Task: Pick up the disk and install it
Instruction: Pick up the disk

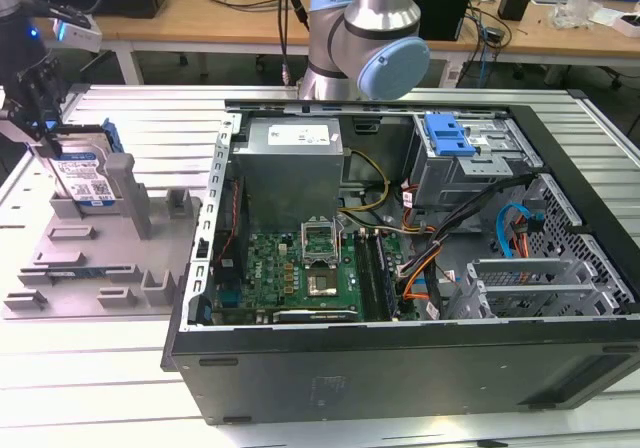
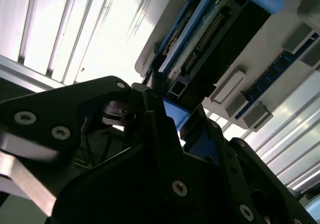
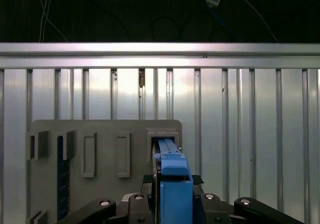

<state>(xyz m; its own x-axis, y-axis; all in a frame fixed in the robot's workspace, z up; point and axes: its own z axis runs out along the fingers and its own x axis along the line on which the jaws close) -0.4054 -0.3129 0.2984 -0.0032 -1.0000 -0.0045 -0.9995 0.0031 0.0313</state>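
Computer case (image 1: 400, 368): black, lid off, lying open on the slatted metal table (image 1: 100, 398). Just beside the fixture plate, on the exterior view's right.

Motherboard (image 1: 290, 273): green, flat on the case floor, at the end closest to the fixture plate.

Fixture plate (image 1: 80, 268): grey, flat on the table, fitted with upright posts and slots.

Circuit strip (image 2: 267, 81): narrow, blue, on edge in a fixture plate slot. Near the disk's slot, apart from the disk.

Disk (image 1: 85, 178): silver, white-and-blue label, blue rails along the edges. Upright on edge in a slot at the fixture plate's far end, lower edge seated in that slot. Same disk (image 3: 172, 186) edge-on in the first wrist view, running into the slot.

Gripper (image 1: 42, 138): black, directly above the fixture plate's far end, pointing down. Clamped on the disk's upper edge, with fingers (image 2: 151, 101) pressed against either side of a blue rail.

Metal box (image 1: 290, 163): plain grey, white sticker, inside the case, beyond the fixture plate toward the exterior view's right.

Drive cage (image 1: 465, 163): grey metal with a ribbed blue tab (image 1: 447, 135), inside the case, well apart from the fixture plate.

Arm (image 1: 370, 28): silver and pale blue, rising behind the case, farther back than the fixture plate.

Wooden desks (image 1: 200, 13): cluttered, farthest from the fixture plate.
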